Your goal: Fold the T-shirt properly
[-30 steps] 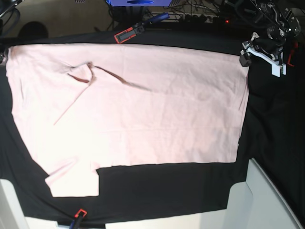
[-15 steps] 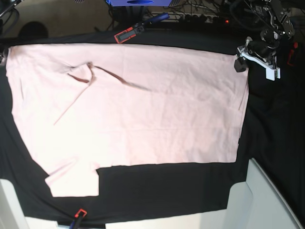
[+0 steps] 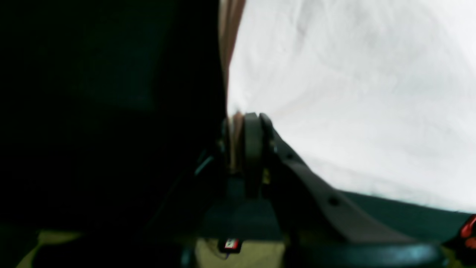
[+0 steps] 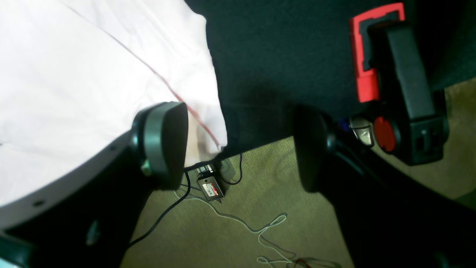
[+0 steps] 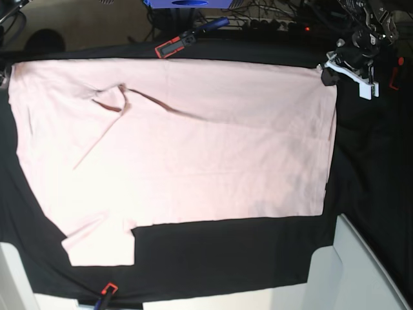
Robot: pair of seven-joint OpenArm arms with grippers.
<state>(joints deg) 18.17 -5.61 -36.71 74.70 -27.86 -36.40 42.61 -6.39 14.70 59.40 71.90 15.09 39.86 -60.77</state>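
the large pale pink cotton t-shirt (image 5: 174, 148) is spread flat on the black-clothed table (image 5: 368, 168), its far hem corner pinched between the clenched left fingers (image 3: 253, 137), presumably for folding, while the right fingers (image 4: 165, 143) are held released at the opposite corner.

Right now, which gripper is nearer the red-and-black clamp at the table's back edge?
Hard to call. The left gripper pinches the T-shirt corner, well off from that clamp. The right gripper hangs open by the shirt's opposite corner, outside the base view.

Clamps (image 5: 174, 45) along table edges, bare cloth (image 5: 226, 252) below shirt (image 5: 193, 148)
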